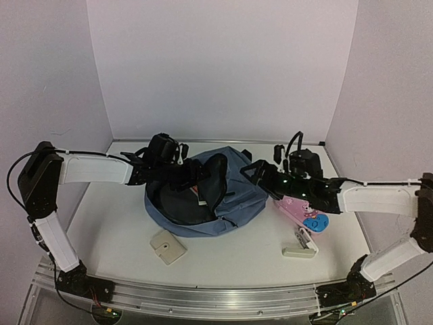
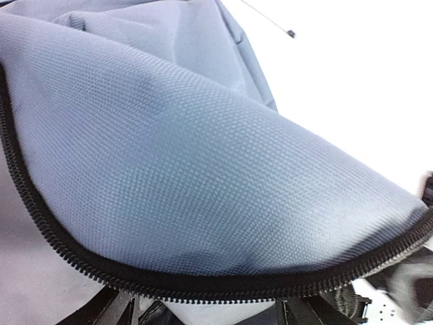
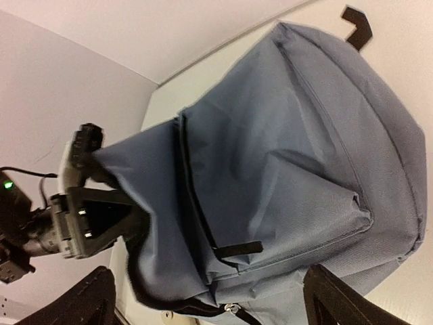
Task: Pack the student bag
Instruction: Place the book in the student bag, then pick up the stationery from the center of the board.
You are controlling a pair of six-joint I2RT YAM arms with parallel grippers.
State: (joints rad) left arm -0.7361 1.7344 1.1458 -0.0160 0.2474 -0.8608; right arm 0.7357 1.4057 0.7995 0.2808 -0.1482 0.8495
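Note:
The student bag [image 1: 237, 196], slate-blue with black trim, lies in the middle of the table with its main zip open and the dark inside showing. My left gripper [image 1: 186, 172] reaches into the opening from the left. Its jaws stand apart under the lifted flap [image 2: 203, 169], whose zip edge [image 2: 203, 284] drapes across them, hiding the tips. In the right wrist view the flap tents up over the left gripper [image 3: 81, 223]. My right gripper [image 1: 260, 172] hovers open at the bag's right side, facing the front pocket [image 3: 284, 149], with nothing between its fingers [image 3: 338, 298].
A beige square case [image 1: 167, 247] lies in front of the bag. A pink-and-blue item [image 1: 306, 215] and a white item [image 1: 300, 247] lie at the right, under my right arm. White walls close in the back and both sides.

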